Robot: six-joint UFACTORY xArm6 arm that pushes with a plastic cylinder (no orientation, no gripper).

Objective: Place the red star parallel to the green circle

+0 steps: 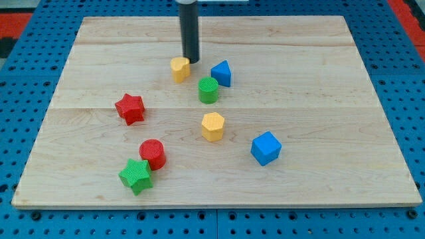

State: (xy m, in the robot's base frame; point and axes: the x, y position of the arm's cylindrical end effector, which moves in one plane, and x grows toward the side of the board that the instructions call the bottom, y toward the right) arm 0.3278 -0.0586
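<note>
My tip (191,60) rests near the board's (319,79) top edge, touching a yellow block (179,69). The red star (129,109) lies well apart toward the left edge, the green circle (208,89) nearer. A bare rod, it holds nothing.

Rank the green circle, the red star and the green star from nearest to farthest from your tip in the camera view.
From my tip, at the view's top by a yellow block:
1. Green circle, just below and to the view's right.
2. Red star, toward the view's left.
3. Green star, near the board's bottom edge, view's left.
</note>
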